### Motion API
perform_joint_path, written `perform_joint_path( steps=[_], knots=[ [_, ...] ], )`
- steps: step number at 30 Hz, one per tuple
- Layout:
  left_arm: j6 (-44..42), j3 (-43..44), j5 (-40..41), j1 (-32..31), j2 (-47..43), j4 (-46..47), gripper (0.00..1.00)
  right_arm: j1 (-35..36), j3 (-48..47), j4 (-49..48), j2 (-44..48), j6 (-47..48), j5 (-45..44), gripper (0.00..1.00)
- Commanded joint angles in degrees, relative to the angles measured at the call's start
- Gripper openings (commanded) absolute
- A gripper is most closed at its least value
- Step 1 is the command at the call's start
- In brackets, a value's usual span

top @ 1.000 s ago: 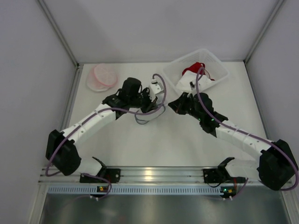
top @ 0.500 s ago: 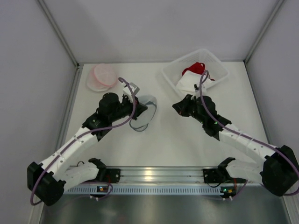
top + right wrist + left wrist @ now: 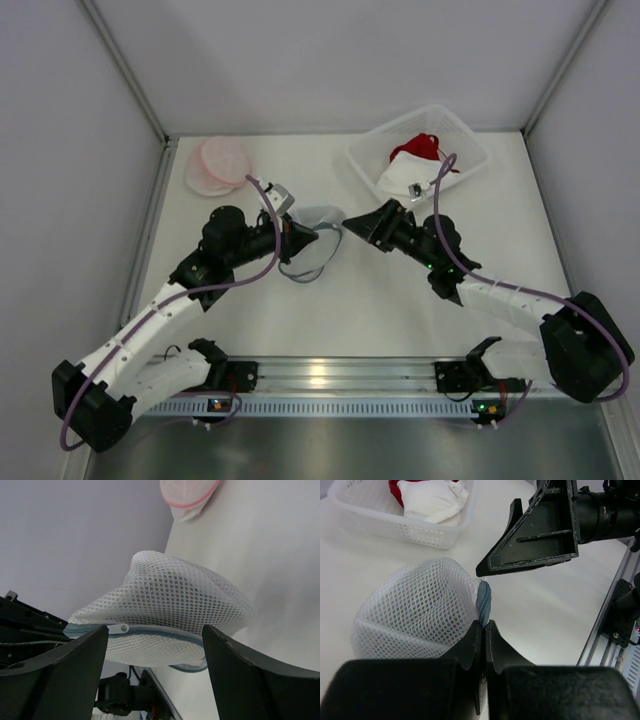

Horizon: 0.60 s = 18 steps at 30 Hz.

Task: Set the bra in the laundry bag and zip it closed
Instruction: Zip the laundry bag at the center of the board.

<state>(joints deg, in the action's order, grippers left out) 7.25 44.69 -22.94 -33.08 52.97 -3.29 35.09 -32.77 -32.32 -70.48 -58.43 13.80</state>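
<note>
A dome-shaped laundry bag [image 3: 318,245] [image 3: 415,610] [image 3: 170,600] of white honeycomb mesh, edged with a blue-grey zip [image 3: 485,597], is seen near the middle of the white desk [image 3: 400,300]. It is held at its 9 o'clock edge by the left gripper [image 3: 297,240] [image 3: 484,625], whose jaws are pinched tight on the zip seam. A small metal zip pull [image 3: 120,628] is visible on the band. What lies inside the mesh cannot be told.

The right gripper [image 3: 362,222] [image 3: 497,540] [image 3: 155,630] is poised just beside the bag at its 3 o'clock side, with its black jaws spread wide and nothing held between them.

At 1 o'clock on the desk a white perforated plastic basket [image 3: 470,140] [image 3: 395,527] is placed, and in it a crumpled red garment [image 3: 415,148] [image 3: 395,487] and a folded white cloth [image 3: 400,178] [image 3: 432,500] are heaped. Which of them is the bra cannot be made out.

At 11 o'clock, well apart from the bag, a round pink-edged mesh laundry bag lies.
</note>
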Motion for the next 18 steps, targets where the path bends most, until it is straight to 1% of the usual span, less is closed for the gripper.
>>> perform_joint_path(
  steps=[1,3,6,10,13,14,18],
  knots=[
    [-0.6,-0.3,-3.6,-0.1,-0.4,6.5,0.0,-0.1,3.0,-13.1,1.4,-9.7,-1.2,0.77],
    [0.1,-0.3,-4.5,-0.1,0.6,6.6,0.0,-0.1,3.6,-16.4,1.1,-12.2,-2.5,0.77],
    [0.5,-0.4,-5.0,-0.2,1.1,6.9,0.0,0.0,3.0,-17.9,-0.7,-15.5,-1.7,0.77],
    [0.1,-0.1,-4.9,-0.5,1.5,7.1,0.0,0.5,2.9,-25.4,-4.2,-19.9,-0.8,0.77],
    [0.0,0.8,-4.9,-1.0,2.6,7.2,0.0,1.7,1.0,-24.4,-6.3,-19.8,-0.2,0.76],
    [-0.3,1.0,-4.9,-1.2,3.1,7.1,0.0,2.2,0.5,-22.1,-6.8,-19.2,-0.3,0.76],
    [-0.7,1.3,-4.5,-1.9,3.1,7.2,0.0,3.3,-0.4,-19.3,-6.2,-17.9,-0.6,0.76]
  ],
)
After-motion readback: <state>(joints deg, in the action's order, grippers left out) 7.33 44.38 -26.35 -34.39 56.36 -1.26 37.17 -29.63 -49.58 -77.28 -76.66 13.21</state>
